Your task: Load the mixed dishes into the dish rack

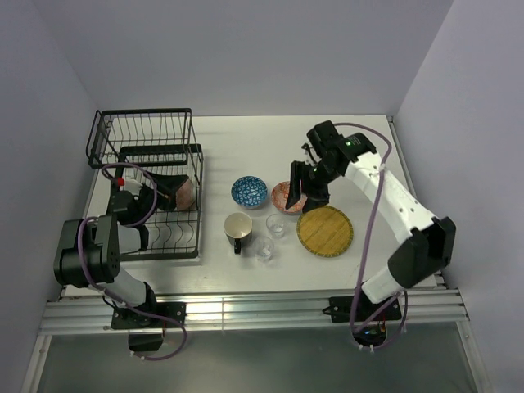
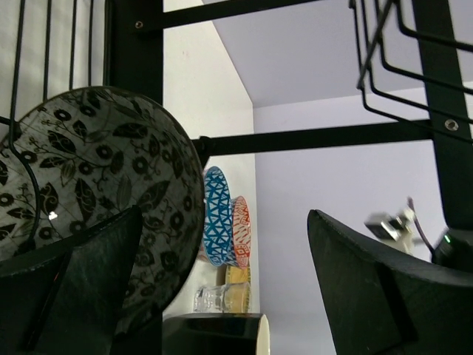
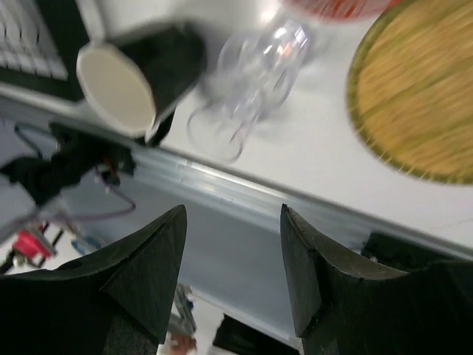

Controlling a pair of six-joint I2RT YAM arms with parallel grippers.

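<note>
Arching over the orange-red bowl [image 1: 282,197] — right arm [image 1: 385,184], jaws apart.

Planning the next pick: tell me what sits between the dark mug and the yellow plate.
A far glass and a near glass stand between the mug and the plate; the top view shows it.

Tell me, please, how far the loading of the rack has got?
Done: the grey bowl stands on edge in the rack, beside the open left gripper. In hand: nothing; the open right gripper is by the red bowl. Left on the table: blue bowl, red bowl, mug, two glasses, plate.
</note>
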